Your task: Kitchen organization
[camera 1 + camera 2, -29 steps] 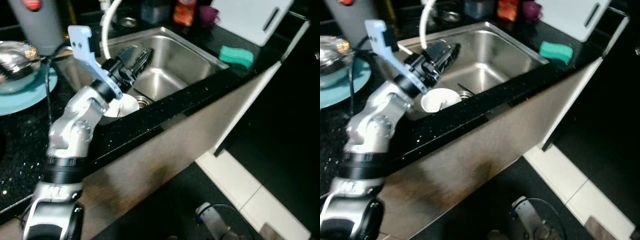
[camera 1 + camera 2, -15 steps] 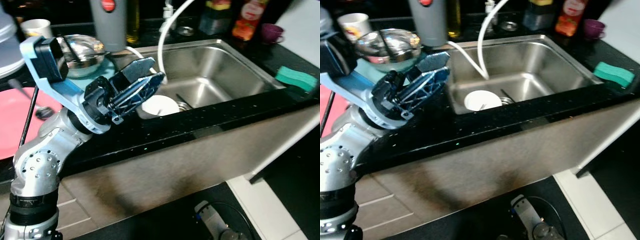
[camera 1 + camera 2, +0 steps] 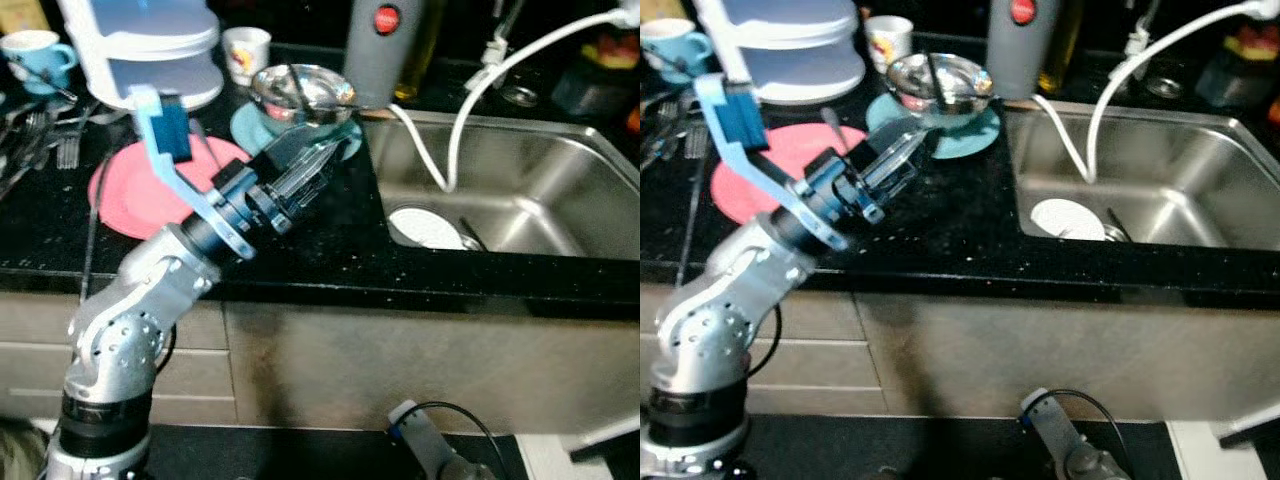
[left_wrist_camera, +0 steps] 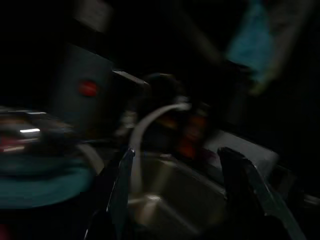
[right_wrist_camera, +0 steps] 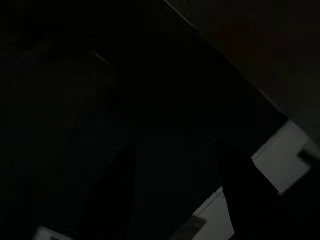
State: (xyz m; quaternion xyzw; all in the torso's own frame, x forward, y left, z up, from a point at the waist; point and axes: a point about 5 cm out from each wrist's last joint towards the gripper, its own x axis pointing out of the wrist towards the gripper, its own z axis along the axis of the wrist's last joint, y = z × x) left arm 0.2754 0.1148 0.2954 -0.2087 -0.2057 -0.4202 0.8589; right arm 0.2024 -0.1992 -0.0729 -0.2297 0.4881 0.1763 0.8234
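My left gripper point(image 3: 320, 150) is held out over the black counter point(image 3: 330, 250), just left of the steel sink point(image 3: 560, 190). Its tips are in the air near a teal plate point(image 3: 340, 140) that carries a steel bowl point(image 3: 300, 90). The left wrist view shows the fingers point(image 4: 120, 185) spread apart, open, with nothing between them. A white bowl point(image 3: 425, 225) lies in the sink beside a utensil. A pink plate point(image 3: 125, 190) lies on the counter under my left forearm. My right arm point(image 3: 425, 450) hangs low before the cabinet; its dark wrist view shows the fingers point(image 5: 235, 190) apart above pale floor.
A grey canister with a red button point(image 3: 380, 40) stands behind the bowl. A white faucet hose point(image 3: 470, 110) droops into the sink. Back left are a white and blue stacked container point(image 3: 150, 45), a white cup point(image 3: 245, 50), a blue cup point(image 3: 30, 50) and forks point(image 3: 55, 140).
The camera has swung left, from the sink to the counter. My left gripper has come away from above the sink's white bowl to the counter by the teal plate.
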